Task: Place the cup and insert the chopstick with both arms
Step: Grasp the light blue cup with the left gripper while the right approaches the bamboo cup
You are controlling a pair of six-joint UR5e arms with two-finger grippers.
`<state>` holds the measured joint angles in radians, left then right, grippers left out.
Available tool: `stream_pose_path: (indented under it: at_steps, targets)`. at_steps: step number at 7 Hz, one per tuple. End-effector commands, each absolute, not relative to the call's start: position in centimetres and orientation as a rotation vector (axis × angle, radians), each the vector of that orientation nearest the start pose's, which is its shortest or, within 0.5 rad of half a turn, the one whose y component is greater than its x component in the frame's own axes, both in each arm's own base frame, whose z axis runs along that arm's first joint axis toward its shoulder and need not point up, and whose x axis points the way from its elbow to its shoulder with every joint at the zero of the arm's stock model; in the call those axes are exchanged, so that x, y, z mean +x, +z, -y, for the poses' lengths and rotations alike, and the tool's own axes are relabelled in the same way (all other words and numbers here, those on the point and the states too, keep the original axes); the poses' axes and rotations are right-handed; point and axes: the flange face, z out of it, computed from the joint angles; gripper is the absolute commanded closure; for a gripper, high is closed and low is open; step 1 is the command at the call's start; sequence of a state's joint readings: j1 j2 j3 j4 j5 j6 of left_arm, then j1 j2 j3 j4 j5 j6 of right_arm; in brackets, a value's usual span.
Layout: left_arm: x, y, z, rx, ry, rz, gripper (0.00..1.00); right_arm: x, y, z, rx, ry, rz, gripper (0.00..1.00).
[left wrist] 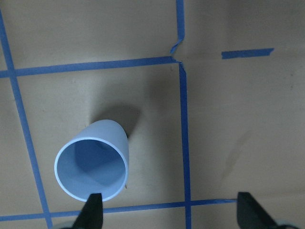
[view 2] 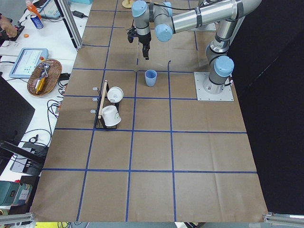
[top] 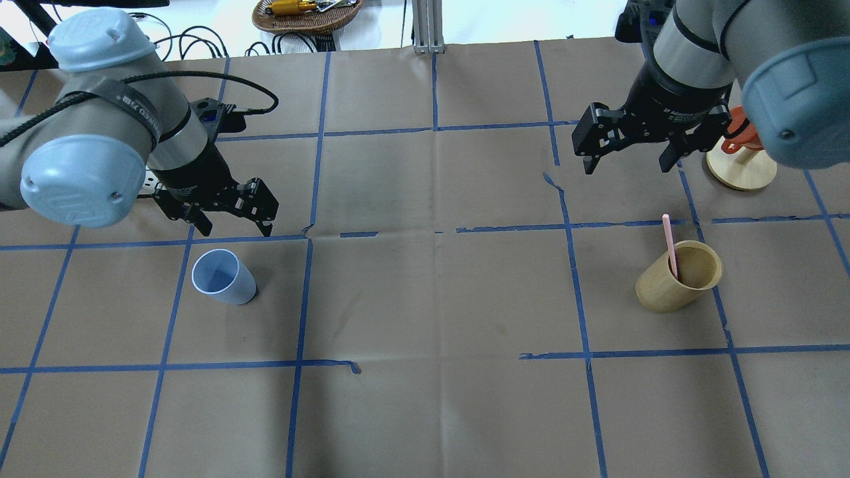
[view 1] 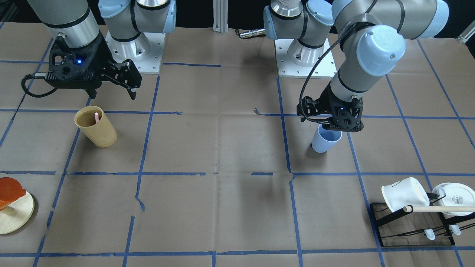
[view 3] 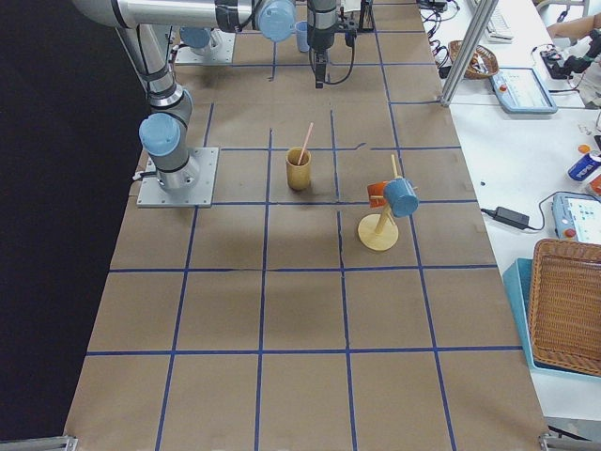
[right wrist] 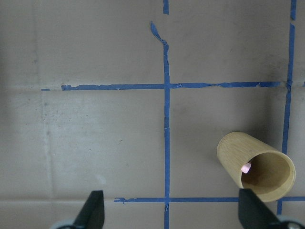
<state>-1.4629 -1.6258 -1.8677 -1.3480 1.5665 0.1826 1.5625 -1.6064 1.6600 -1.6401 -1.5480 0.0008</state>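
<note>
1. Nearest the left wrist camera are the two black tips of the left gripper (left wrist: 171, 212), at the bottom of the frame. They are spread wide and hold nothing.
2. The cup (left wrist: 93, 164) stands upright on the bench (left wrist: 228, 119), at the lower left of that frame. It is beside the gap between the tips, not in it. One tip shows in front of its rim.
3. The cup looks light, thin and smooth, so I think it could slip or tip over. A good place to hold it is across its wall near the rim, with a soft squeeze.
4. The chopstick (top: 670, 245) is at the right of the overhead frame. It leans inside a wooden cup (top: 677, 282), and its top end sticks out.
5. The chopstick looks thin, stiff and very light. I would grab the part that sticks out and pull it up, because the wooden cup's wall is around the low part.
6. The right gripper (top: 626, 162) hangs at the upper right of the overhead frame, apart from the chopstick. It is spread wide and holds nothing.
7. An orange thing (top: 742, 133) on a round wooden stand (top: 744, 174) is well apart from the right gripper.
8. A rack (view 1: 408, 228) with white mugs (view 1: 404, 194) sits at the lower right of the front frame, well apart from the cup.
</note>
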Motion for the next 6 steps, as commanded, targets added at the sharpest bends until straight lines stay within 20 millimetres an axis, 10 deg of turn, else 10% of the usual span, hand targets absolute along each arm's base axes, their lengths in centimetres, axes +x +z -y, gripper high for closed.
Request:
stream_pose_path:
  at_steps: [1,4,5,6]
  targets:
    - [-5.6,29.1,47.8,0.097,0.122,-3.161,0.01,13.2,46.1,47.8,0.014,-0.010,-3.122,0.00]
    - [-5.6,25.2,47.1,0.080,0.242,-3.166,0.02,12.1,45.5,48.2,0.008,-0.002,-3.226,0.00]
    - [-5.5,24.4,47.2,0.068,0.277,-3.159,0.20,12.1,45.7,48.2,-0.210,-0.005,-3.220,0.01]
    - [-5.5,23.9,47.3,0.037,0.290,-3.160,0.78,12.1,45.2,48.5,-0.572,0.025,-3.173,0.02]
